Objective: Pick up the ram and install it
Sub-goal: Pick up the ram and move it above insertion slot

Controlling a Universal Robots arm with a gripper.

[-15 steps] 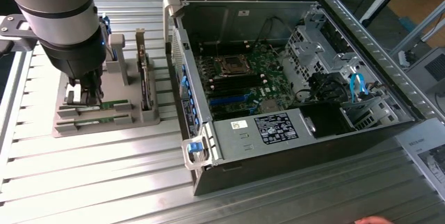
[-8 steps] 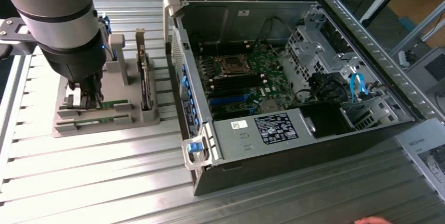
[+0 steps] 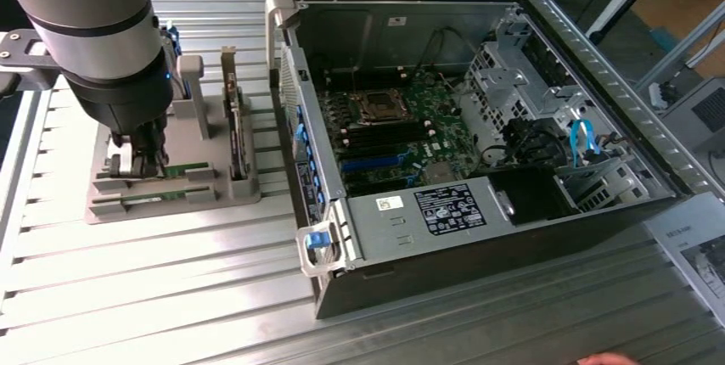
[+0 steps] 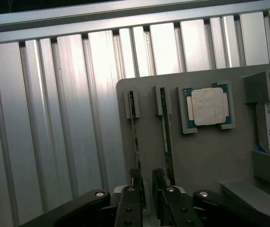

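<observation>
The ribbed worktop (image 3: 148,280) is bright brushed metal, the holder (image 4: 206,156) on it matt grey plastic, the processor (image 4: 209,106) lid dull silvery metal, the computer case (image 3: 374,21) bare sheet metal, the hand (image 4: 147,176) matt black.

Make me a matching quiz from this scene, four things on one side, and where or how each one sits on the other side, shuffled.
Things:
1. processor chip
2. ram stick next to that chip
3. computer case
4. gripper

States:
A. lying on its side, opened up
B. open, low over the gray holder
C. flat in a square pocket
D. on edge in a narrow slot

Pairs: 1-C, 2-D, 3-A, 4-B
</observation>
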